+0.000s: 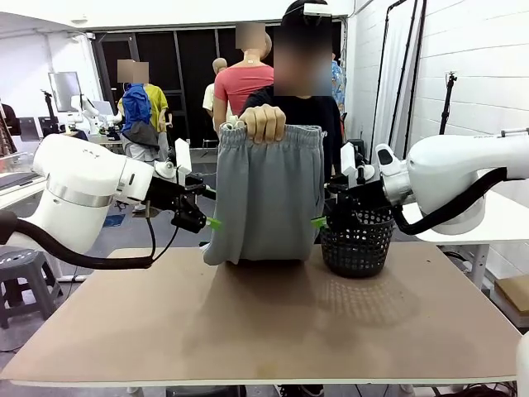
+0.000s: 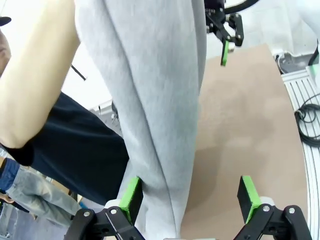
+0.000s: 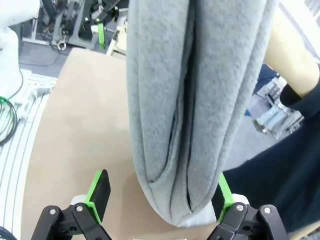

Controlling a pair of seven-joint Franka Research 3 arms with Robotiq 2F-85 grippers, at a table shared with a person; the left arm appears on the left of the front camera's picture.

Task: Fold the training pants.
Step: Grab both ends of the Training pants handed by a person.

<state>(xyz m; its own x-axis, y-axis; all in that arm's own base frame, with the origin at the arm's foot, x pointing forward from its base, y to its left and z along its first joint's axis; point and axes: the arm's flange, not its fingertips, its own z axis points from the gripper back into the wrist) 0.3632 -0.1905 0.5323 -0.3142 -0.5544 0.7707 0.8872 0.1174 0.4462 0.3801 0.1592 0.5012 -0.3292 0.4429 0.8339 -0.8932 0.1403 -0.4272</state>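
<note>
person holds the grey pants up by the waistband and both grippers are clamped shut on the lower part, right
No: both grippers are open, not clamped. The wrist views show the left gripper and right gripper with jaws wide, the training pants hanging between them. The person's hand does hold them up by the waistband.

Pants point(image 1: 264, 194): waistband partly under the person's hand point(image 1: 264, 122); legs lost inside the fold. Both wrist views cut pants off at the top edge. Basket point(image 1: 364, 248), just right of pants: left rim behind right tool point(image 1: 322, 222). Left tool point(image 2: 190, 197), at pants' left edge: contact with cloth can't be told.
</note>
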